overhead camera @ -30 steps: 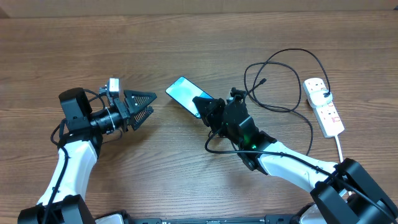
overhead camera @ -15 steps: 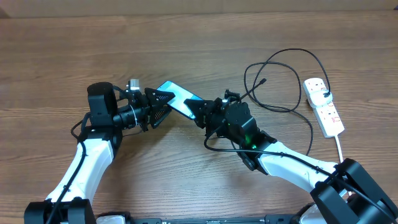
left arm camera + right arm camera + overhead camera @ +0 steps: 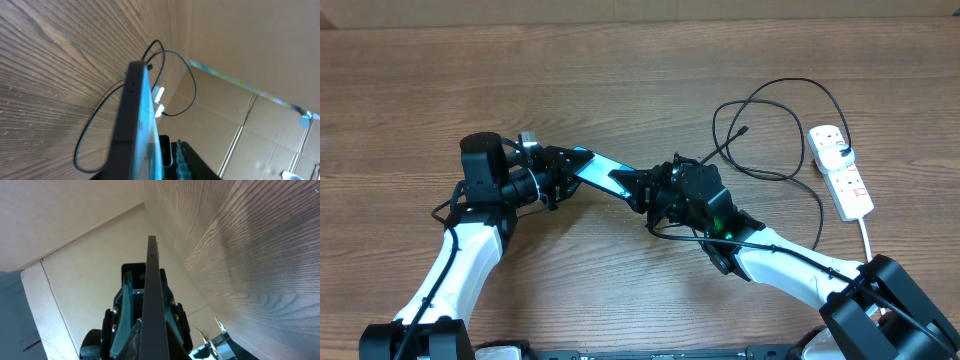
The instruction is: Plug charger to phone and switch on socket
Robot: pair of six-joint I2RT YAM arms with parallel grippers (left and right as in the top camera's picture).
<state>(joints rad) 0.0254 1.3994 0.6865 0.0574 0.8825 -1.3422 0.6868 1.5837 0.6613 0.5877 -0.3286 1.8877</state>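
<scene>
Between left tool (image 3: 568, 168) and right tool (image 3: 632, 184): phone (image 3: 600, 167)

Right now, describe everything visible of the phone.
The phone is a slim dark slab with a light blue screen, tilted steeply so the wrist cameras see it edge-on. The right gripper is shut on one end, and the left gripper has its fingers on either side of the other end. It is above the wooden table.

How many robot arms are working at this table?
2. The left arm reaches in from the lower left, left gripper around one end of the phone; the right arm from the lower right, right gripper clamped on the other end.
</scene>
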